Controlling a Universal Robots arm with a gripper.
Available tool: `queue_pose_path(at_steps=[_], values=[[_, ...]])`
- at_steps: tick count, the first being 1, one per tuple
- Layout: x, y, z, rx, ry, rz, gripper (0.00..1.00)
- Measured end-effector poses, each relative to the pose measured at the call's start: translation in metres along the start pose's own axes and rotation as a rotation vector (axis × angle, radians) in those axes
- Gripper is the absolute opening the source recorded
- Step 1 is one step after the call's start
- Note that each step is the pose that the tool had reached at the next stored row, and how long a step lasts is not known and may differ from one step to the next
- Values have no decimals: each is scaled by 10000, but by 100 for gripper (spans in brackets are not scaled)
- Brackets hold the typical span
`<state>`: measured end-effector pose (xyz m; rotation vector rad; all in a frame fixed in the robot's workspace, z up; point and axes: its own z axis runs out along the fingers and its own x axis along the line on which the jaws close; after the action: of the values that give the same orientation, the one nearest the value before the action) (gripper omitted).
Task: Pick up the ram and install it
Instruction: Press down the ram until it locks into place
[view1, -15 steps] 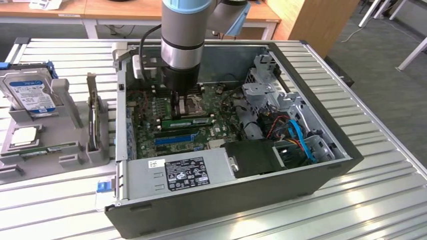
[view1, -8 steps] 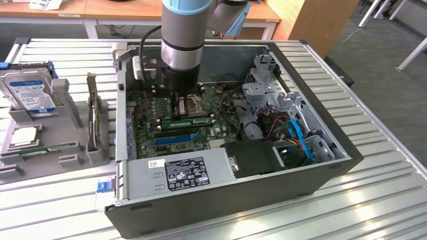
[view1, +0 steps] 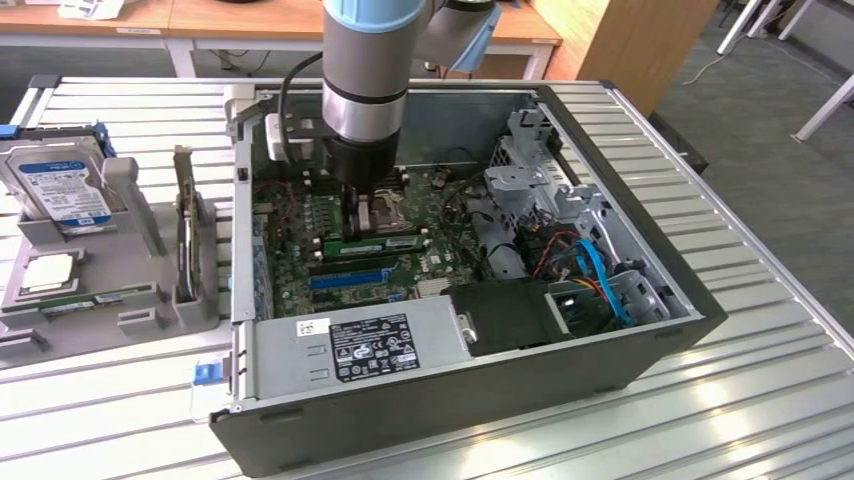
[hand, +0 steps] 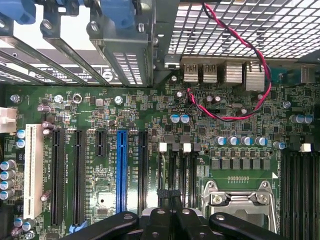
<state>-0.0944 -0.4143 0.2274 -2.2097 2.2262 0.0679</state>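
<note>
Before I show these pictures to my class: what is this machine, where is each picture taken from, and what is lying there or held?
The machine is a robot arm with a gripper at its end, reaching down into an open computer case that lies on a slatted metal table. One picture comes from a camera off the arm, the other from a camera on its wrist, looking at the green motherboard. On the exterior view's left a grey tray holds a hard drive. The gripper is shut beside the ram, a green stick among the slots; whether it grips the ram I cannot tell.
</note>
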Motion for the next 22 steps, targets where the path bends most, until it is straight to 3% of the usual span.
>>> queue_pose_path(at_steps=[22], values=[[6,-2,42,10,-6,-1,10]])
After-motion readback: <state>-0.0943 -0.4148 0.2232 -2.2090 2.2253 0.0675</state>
